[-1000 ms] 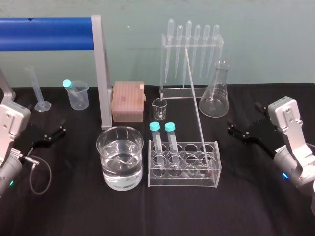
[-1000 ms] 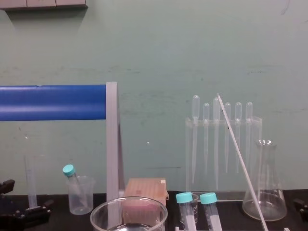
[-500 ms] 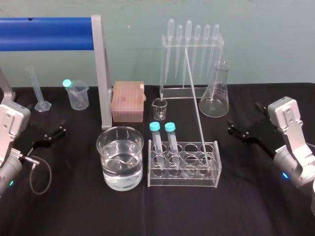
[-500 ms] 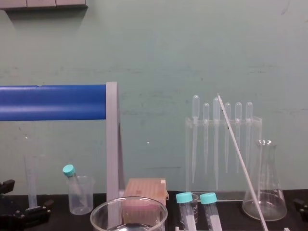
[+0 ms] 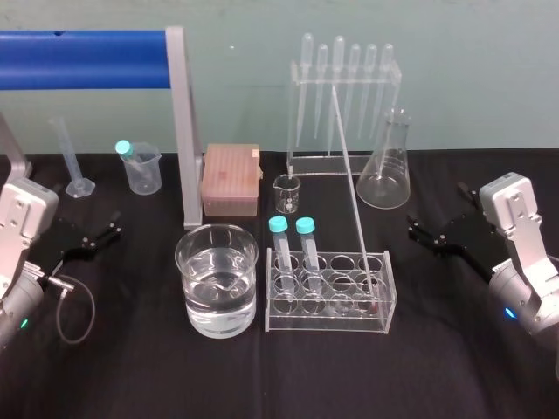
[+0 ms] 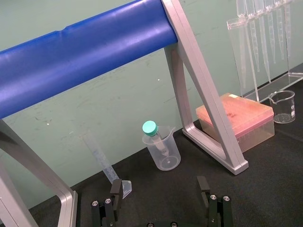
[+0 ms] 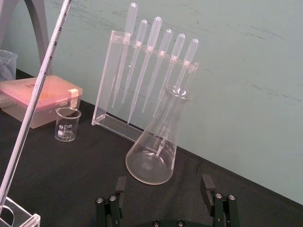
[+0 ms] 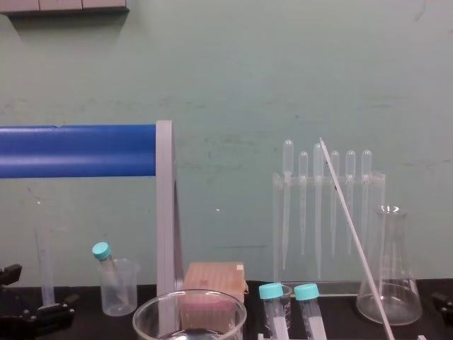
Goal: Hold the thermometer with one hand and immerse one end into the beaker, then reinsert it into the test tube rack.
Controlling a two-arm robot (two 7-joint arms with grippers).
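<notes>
thermometer (image 5: 355,196) leaned in the rack's (image 5: 327,325) right end, red tip down | beaker (image 5: 189,288) just left of rack on desk (image 5: 131,367) | left tool (image 5: 109,229) apart, empty, far left | right tool (image 5: 417,234) apart, empty, far right

Compared with 1 second ago, only 1 small thing is different. In the head view, the whole scene now sits slightly more to the right in the picture. The beaker (image 5: 201,301), the test tube rack (image 5: 327,319), the thermometer (image 5: 355,192) and the flask (image 5: 384,170) are all displaced this way. So are the 2 grippers — the left gripper (image 5: 92,240) and the right gripper (image 5: 425,237). Everything shifted together by the same small amount — as one block, not one thing against another.
</notes>
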